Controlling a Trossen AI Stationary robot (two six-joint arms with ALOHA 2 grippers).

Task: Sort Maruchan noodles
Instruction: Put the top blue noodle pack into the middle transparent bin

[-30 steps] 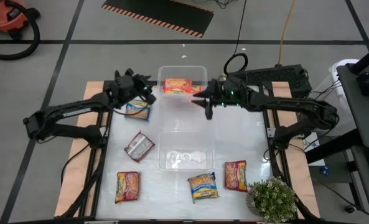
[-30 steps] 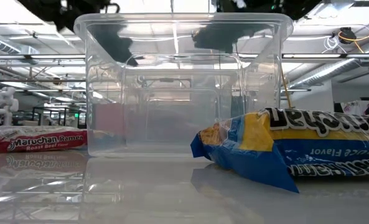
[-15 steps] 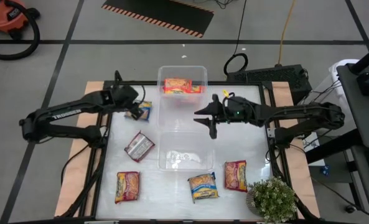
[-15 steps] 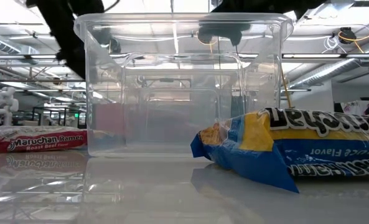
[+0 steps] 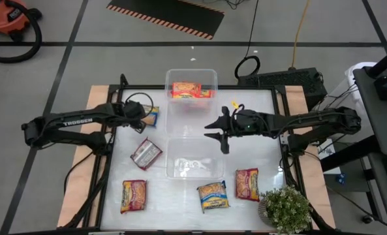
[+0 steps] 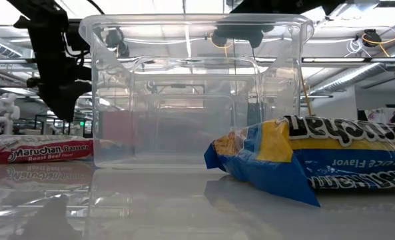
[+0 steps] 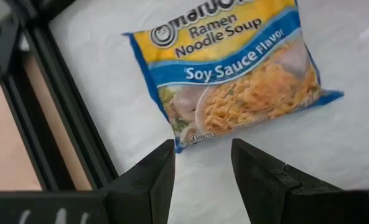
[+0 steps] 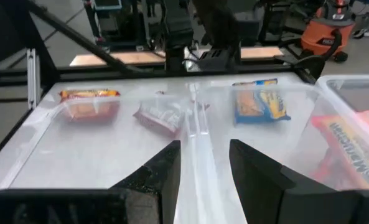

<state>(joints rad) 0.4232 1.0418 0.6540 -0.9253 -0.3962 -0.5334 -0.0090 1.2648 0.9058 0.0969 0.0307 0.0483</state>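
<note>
Both grippers gape empty: left gripper above the soy-sauce packet, right gripper over bins

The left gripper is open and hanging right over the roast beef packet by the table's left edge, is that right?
Not quite. The left gripper is open, but the packet beneath it is the blue-and-yellow soy sauce packet, not roast beef. The left wrist view shows the flavor printed on it, with both fingers apart just short of its edge.

The left gripper was poised just beside a blue-yellow noodle packet, while the right gripper was held between two clear bins.
</note>
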